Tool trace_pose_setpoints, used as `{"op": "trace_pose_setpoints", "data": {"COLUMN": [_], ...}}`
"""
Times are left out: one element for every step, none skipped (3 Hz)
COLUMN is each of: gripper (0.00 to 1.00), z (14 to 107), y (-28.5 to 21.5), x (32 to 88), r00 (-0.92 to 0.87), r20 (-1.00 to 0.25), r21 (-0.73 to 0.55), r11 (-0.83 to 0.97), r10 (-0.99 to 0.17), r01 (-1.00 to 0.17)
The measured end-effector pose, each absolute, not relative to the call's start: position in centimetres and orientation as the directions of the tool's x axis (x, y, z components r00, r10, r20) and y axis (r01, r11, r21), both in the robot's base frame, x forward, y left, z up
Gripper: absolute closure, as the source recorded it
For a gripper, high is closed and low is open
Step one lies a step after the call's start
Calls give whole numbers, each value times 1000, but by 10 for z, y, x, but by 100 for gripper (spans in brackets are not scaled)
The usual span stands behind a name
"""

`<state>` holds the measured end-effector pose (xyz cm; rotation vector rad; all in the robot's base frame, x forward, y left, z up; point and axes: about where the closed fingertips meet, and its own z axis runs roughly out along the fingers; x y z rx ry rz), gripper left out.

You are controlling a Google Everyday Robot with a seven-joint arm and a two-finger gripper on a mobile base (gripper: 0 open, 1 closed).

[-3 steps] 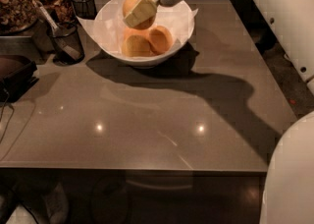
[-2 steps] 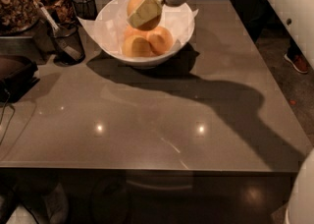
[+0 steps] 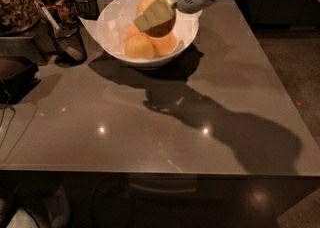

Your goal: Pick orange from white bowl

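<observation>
The white bowl (image 3: 114, 18) with its white paper lining stands at the back of the grey table. My gripper (image 3: 154, 15) hangs over the bowl's far side, its olive finger (image 3: 150, 17) lying across the orange (image 3: 146, 3). It is shut on this large orange, which sits above the other fruit and overlaps the far rim. Three fruits lie in the bowl below it, among them a smaller, yellower one (image 3: 139, 47) and a deeper orange one (image 3: 166, 44). The white arm comes in from the upper right.
Black wire-mesh cups (image 3: 68, 42) (image 3: 87, 5) stand left of the bowl, one holding a utensil. Jars of snacks (image 3: 17, 2) and a dark object (image 3: 15, 74) are at the far left. The table's front edge (image 3: 160, 173) is near.
The gripper, with the orange in it, has moved a little right and up over the bowl. The three lower fruits have stayed in place. The view has not shifted.
</observation>
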<state>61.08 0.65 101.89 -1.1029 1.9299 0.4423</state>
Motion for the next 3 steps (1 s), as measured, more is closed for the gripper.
{"op": "trace_pose_setpoints", "data": {"gripper": [100, 100, 100], "z": [1018, 1019, 1019], "y": [1, 1, 2], "x": [582, 558, 556], "r00": [-310, -351, -354], "r20": [-815, -811, -810], "r21": [-71, -43, -42], "r11": [615, 647, 648], "r10": [-489, -467, -468], "r01": [-785, -762, -761]}}
